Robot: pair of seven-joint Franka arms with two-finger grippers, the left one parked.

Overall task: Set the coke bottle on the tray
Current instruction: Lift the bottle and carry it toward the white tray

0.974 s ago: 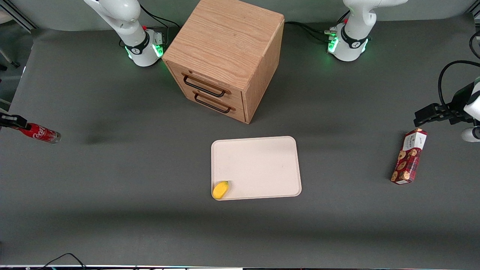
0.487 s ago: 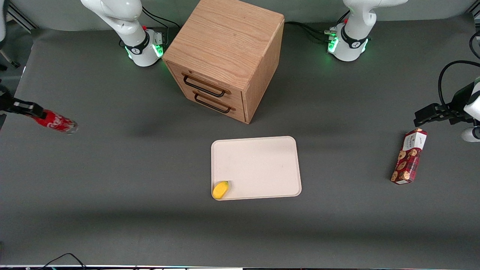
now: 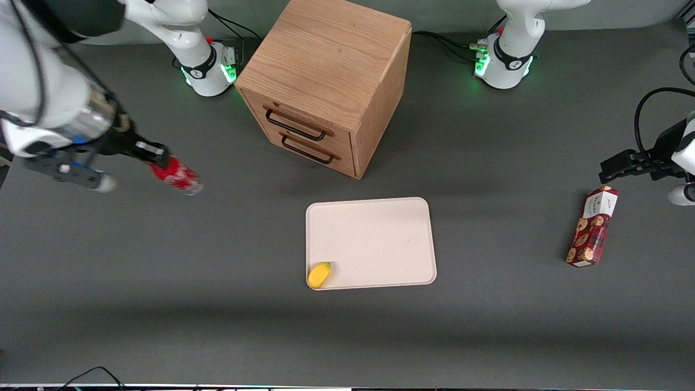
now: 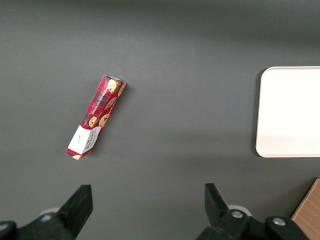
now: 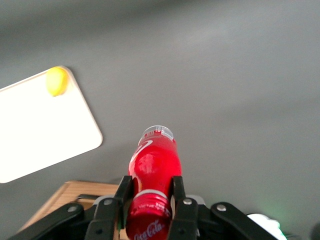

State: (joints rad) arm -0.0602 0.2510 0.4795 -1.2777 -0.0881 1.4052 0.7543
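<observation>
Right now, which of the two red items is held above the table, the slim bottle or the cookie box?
The slim red coke bottle, clamped in the gripper. The red-and-white cookie box lies flat on the table, toward the parked arm's end.

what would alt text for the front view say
The right arm's gripper holds the coke bottle above the dark table, toward the working arm's end. The cream tray lies mid-table with a small yellow object at one corner, in front of a wooden drawer cabinet.
</observation>
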